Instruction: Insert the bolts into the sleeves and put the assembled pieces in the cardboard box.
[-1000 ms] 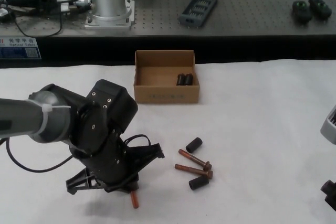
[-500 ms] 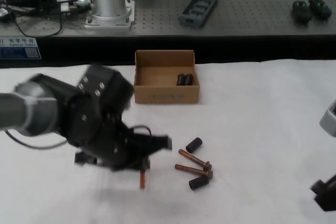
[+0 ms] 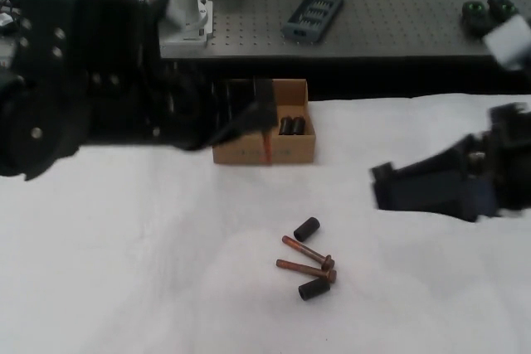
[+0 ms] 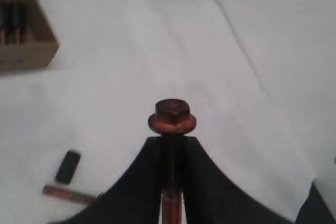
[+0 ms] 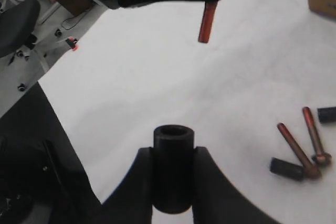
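**Bolt and sleeve both gripped, loose parts on the counter**

High view: the left arm (image 3: 83,80) looms at the upper left. Its bolt (image 3: 267,145) shows as a thin red line in front of the cardboard box (image 3: 241,153). The box sits at the far edge of the white counter (image 3: 124,288), with dark assembled pieces (image 3: 290,126) in its right end. The right arm (image 3: 448,184) is at the right side. Between the arms, nearer the front, lie two loose bolts (image 3: 300,248) with their heads together, and two loose sleeves (image 3: 306,228), one on either side of them. Bare cloth spreads wide around this group.

Left wrist view: the left end effector (image 4: 171,145) is clamped on the bolt's shank, the flanged hex head just past the fingertips. Beyond lie a box corner, one sleeve and one bolt.

Right wrist view: the right end effector (image 5: 173,153) is closed around a black held sleeve (image 5: 173,179), bore open outward. The gripped bolt hangs tip-down, well apart from it. The counter's edge runs nearby, with dark gear beyond.
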`<action>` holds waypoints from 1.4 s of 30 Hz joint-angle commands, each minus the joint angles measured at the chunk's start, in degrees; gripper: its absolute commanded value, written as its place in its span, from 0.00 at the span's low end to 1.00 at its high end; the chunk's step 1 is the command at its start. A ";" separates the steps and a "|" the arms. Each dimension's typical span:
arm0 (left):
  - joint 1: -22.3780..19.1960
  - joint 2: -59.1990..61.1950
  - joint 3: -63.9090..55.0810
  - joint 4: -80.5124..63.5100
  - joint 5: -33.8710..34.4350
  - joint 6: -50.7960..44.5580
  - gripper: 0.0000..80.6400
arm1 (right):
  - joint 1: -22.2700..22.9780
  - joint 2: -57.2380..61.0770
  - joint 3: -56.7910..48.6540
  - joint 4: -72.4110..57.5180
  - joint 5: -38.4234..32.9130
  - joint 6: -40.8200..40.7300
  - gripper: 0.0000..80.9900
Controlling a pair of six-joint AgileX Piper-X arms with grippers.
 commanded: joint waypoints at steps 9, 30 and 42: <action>2.34 -5.70 -0.28 -3.68 5.68 -1.12 0.01 | 5.58 8.76 -0.24 -15.90 -1.80 8.71 0.03; 2.60 -6.49 -0.28 -2.47 8.52 -2.50 0.01 | 6.13 11.41 -0.42 -29.61 -0.77 17.38 0.03; 2.60 -7.00 -0.28 -1.53 8.59 -5.05 0.01 | 6.03 11.41 -0.42 -31.75 0.26 17.38 0.03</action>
